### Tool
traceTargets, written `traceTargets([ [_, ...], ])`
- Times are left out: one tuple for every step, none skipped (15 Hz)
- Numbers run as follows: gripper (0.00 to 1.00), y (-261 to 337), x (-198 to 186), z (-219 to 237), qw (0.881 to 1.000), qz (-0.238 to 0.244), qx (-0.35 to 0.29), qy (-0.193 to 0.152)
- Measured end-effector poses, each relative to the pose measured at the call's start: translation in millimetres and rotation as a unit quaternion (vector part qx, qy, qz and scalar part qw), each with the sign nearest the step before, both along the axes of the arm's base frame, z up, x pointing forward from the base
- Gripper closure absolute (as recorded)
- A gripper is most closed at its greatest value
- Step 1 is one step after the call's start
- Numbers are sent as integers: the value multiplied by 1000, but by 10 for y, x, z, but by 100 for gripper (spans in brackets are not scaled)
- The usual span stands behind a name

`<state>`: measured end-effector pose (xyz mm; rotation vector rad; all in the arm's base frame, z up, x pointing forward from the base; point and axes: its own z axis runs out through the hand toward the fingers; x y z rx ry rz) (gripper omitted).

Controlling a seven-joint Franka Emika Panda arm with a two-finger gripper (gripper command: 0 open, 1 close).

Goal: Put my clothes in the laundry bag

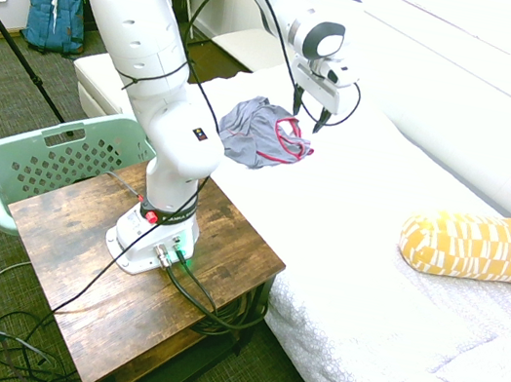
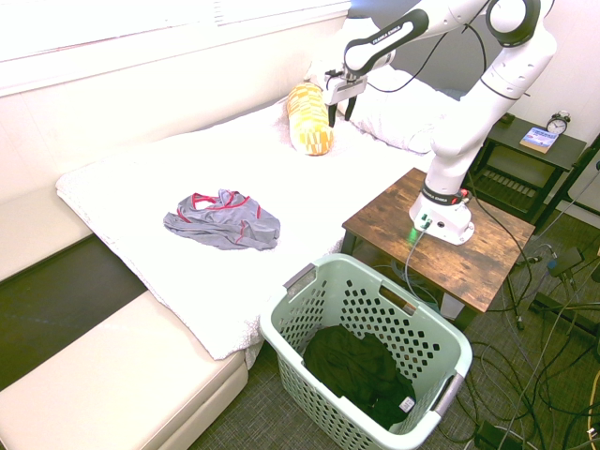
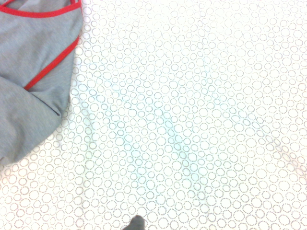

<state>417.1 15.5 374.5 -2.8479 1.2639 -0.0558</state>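
First exterior view: toward 12 o'clock from the picture's centre, the grey clothes (image 1: 254,132) with red trim lie crumpled on the white bed (image 1: 358,229). The gripper (image 1: 309,118) hangs above the bed, open and holding nothing, its fingers apart and pointing down. A yellow-and-white bolster (image 1: 483,247) lies at 3 o'clock, and a blue backpack (image 1: 57,16) stands on the floor at 10 o'clock. The green laundry basket (image 1: 67,163) is at 10 o'clock from the middle of the wooden table (image 1: 74,268).

From the second exterior view's centre, the clothes are at 9 o'clock and the basket at 5 o'clock, with dark fabric (image 2: 356,370) inside it. An alarm clock (image 2: 558,122) stands at 2 o'clock on a black side table (image 2: 511,134). The wrist view shows part of the clothes on bedding patterned with small dotted circles.
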Motion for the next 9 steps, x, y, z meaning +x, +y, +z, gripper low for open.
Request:
traceTargets([
  [0, 0, 6, -6, 1000, 1, 0, 1],
  [0, 4, 29, -2, 1000, 5, -1, 0],
  [0, 23, 59, -8, 1000, 10, -1, 0],
  [0, 73, 110, -8, 1000, 14, 0, -5],
  [0, 153, 178, -14, 1000, 21, 2, -12],
  [0, 257, 278, -37, 999, 27, 8, -17],
  [0, 379, 405, -87, 999, 34, 15, -20],
  [0, 526, 559, -170, 999, 43, 23, -19],
  [0, 685, 731, -283, 998, 51, 32, -15],
])
